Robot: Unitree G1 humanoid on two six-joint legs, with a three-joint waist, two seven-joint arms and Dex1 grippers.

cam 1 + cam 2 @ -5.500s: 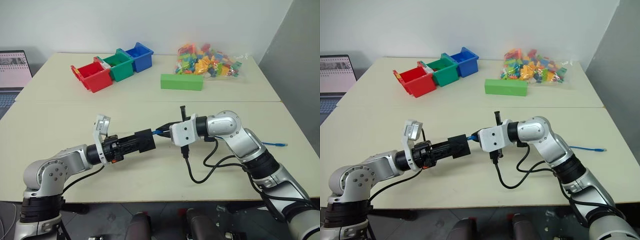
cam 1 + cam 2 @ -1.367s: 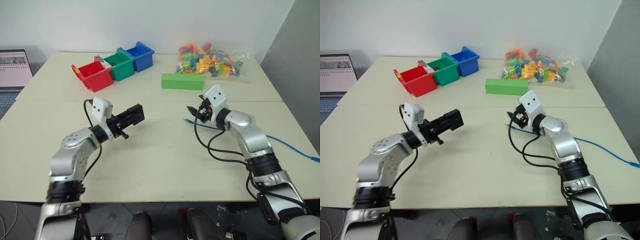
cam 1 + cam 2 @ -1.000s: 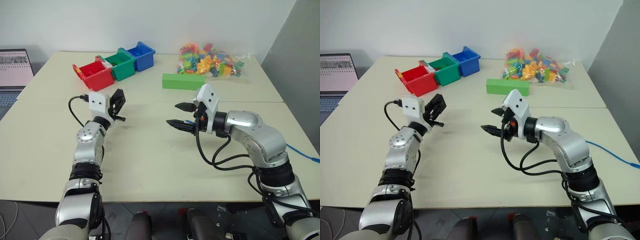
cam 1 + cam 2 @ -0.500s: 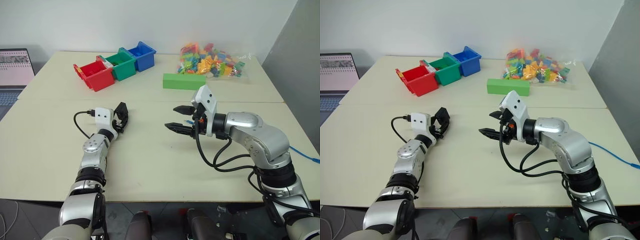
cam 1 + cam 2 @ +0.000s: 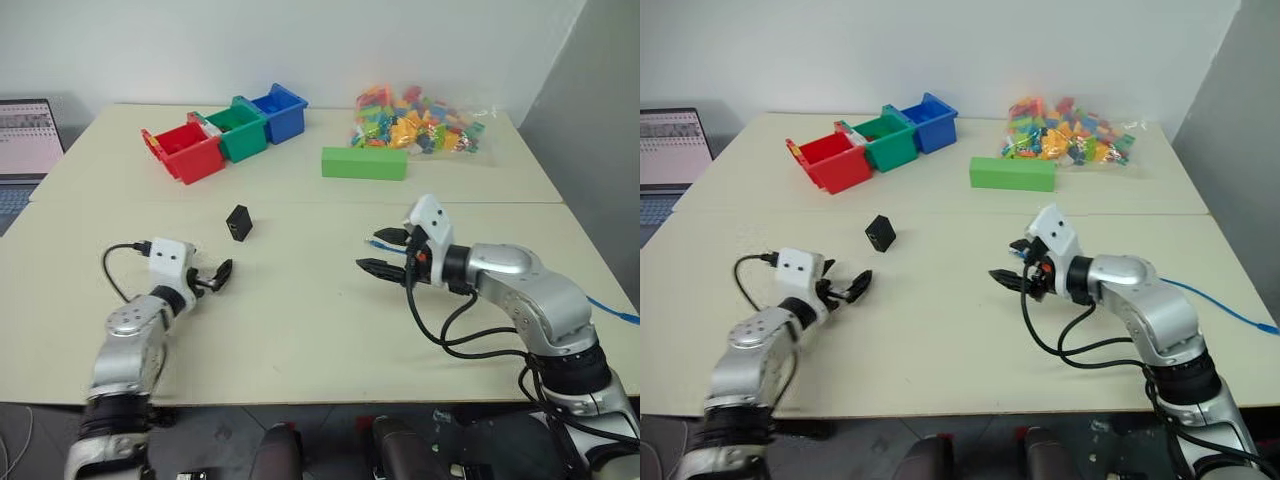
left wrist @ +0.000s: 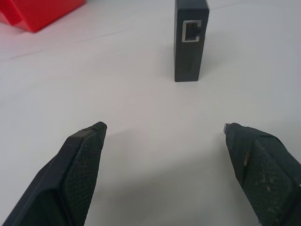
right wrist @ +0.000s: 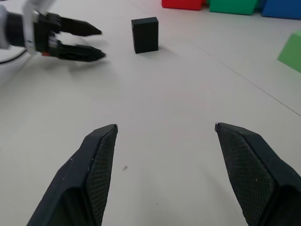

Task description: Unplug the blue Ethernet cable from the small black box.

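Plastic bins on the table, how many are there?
3. The red bin, green bin and blue bin sit side by side in a slanted row at the table's far left, red nearest the robot. None seem hidden.

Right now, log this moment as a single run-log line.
small matte black box: upright on table, port empty | bright-blue Ethernet cable: unplugged, on table right of right arm | left gripper: open, empty | right gripper: open, empty

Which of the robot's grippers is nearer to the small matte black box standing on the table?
Left. The left gripper sits open just short of the small matte black box; the right gripper, also open, is farther across the table.
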